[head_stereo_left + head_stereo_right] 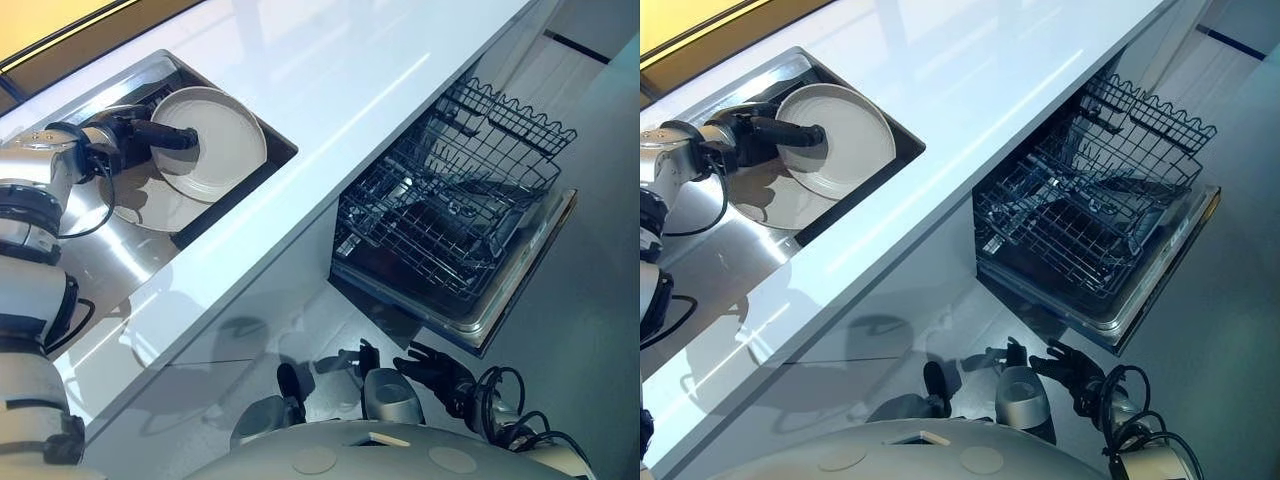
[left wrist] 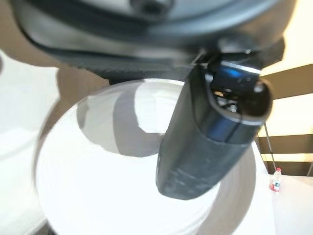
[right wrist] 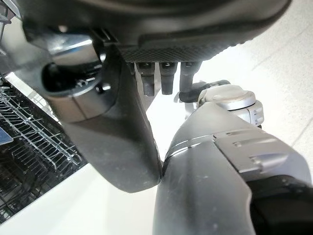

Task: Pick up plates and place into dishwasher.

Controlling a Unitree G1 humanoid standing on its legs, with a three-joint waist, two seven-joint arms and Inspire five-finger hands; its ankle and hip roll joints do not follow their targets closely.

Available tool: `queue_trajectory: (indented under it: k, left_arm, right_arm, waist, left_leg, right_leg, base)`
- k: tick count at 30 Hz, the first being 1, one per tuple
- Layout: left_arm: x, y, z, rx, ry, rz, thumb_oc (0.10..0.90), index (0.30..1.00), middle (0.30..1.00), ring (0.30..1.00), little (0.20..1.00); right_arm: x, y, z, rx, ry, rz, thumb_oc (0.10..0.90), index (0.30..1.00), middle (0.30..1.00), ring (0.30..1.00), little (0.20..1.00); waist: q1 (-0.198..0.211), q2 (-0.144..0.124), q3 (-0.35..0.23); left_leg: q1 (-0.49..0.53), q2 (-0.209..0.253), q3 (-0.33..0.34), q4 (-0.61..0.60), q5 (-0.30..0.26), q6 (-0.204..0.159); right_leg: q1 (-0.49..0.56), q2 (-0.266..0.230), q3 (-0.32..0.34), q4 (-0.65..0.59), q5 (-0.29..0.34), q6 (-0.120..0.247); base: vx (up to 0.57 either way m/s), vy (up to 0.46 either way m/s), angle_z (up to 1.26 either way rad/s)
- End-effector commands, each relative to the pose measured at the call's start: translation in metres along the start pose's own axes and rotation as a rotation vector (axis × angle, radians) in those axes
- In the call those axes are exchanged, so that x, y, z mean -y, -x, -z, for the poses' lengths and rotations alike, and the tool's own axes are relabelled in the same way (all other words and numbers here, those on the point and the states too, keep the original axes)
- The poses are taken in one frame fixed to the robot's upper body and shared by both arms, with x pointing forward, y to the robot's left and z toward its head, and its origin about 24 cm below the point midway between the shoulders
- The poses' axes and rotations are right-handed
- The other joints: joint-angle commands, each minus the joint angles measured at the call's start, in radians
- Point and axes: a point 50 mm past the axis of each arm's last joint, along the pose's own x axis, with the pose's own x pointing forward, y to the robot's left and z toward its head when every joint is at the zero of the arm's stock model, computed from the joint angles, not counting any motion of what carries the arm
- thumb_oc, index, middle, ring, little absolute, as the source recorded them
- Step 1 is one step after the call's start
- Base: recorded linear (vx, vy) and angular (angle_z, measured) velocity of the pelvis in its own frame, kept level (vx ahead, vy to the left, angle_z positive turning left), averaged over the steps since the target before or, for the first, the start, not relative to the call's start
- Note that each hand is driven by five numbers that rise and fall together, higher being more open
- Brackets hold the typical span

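A white worktop (image 1: 330,90) carries a steel sink (image 1: 110,255). Inside it the left robot hand (image 1: 130,132) pinches a tilted white plate (image 1: 225,140), with its thumb laid flat across the plate's face. The right robot hand (image 1: 435,365) hangs low with loosely spread fingers, near the pulled-out dishwasher rack (image 1: 450,200).

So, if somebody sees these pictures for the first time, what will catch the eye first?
First the white plate, held tilted in the sink by the left hand, with the thumb across its face. Next the open dishwasher under the counter, with its wire rack pulled out. The right hand hangs low and open near it.
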Motion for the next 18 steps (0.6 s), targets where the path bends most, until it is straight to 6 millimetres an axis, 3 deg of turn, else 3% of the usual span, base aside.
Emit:
queue_trajectory:
  k: [1, 7, 12, 15, 18]
  left_arm:
    - [0.004, 0.016, -0.079, 0.318, -0.061, 0.053, 0.100, 0.300, 0.300, 0.300, 0.200]
    - [-0.004, 0.022, -0.077, 0.353, -0.085, -0.012, 0.100, 0.300, 0.300, 0.300, 0.200]
    - [-0.024, 0.039, -0.079, 0.422, -0.111, -0.195, 0.100, 0.300, 0.300, 0.300, 0.200]
    - [-0.035, 0.050, -0.081, 0.490, -0.135, -0.332, 0.100, 0.300, 0.300, 0.300, 0.200]
    - [-0.049, 0.070, -0.086, 0.597, -0.217, -0.546, 0.100, 0.300, 0.300, 0.300, 0.200]
  right_arm:
    - [0.015, 0.015, 0.041, -0.144, 0.096, 0.014, 0.800, 0.900, 0.900, 0.900, 0.900]
    - [0.011, 0.012, 0.030, -0.075, 0.055, -0.003, 0.800, 0.900, 0.900, 0.900, 0.900]
    - [-0.001, 0.005, -0.004, 0.108, 0.050, -0.041, 0.800, 0.900, 0.900, 0.900, 0.900]
    - [-0.017, 0.003, -0.029, 0.225, 0.152, -0.088, 0.800, 0.900, 0.900, 0.900, 0.900]
    - [-0.058, 0.006, -0.062, 0.346, 0.123, -0.287, 0.800, 0.900, 0.900, 0.900, 0.900]
  waist:
    - [-0.022, 0.077, -0.068]
    - [-0.006, 0.075, -0.084]
    - [0.015, 0.072, -0.098]
    - [0.023, 0.070, -0.102]
    - [0.034, 0.062, -0.106]
  left_leg:
    - [-0.017, -0.071, 0.037, 0.028, -0.112, 0.044]
    - [-0.006, -0.068, 0.022, 0.018, -0.109, 0.039]
    - [0.005, -0.059, 0.009, 0.005, -0.103, 0.030]
    - [0.011, -0.055, 0.003, -0.004, -0.096, 0.024]
    - [0.014, -0.048, -0.013, -0.019, -0.084, 0.020]
  right_leg:
    - [-0.081, 0.103, 0.036, 0.057, -0.017, 0.062]
    - [-0.059, 0.109, 0.025, 0.039, -0.019, 0.056]
    - [-0.029, 0.118, 0.009, 0.007, -0.017, 0.045]
    - [-0.014, 0.123, 0.003, -0.008, -0.016, 0.039]
    - [0.001, 0.133, -0.004, -0.017, -0.020, 0.027]
  base:
    - [-0.03, -0.036, 0.00]
    - [-0.05, -0.052, -0.01]
    - [-0.11, -0.090, -0.01]
    - [-0.11, -0.090, -0.01]
    - [-0.14, -0.123, 0.02]
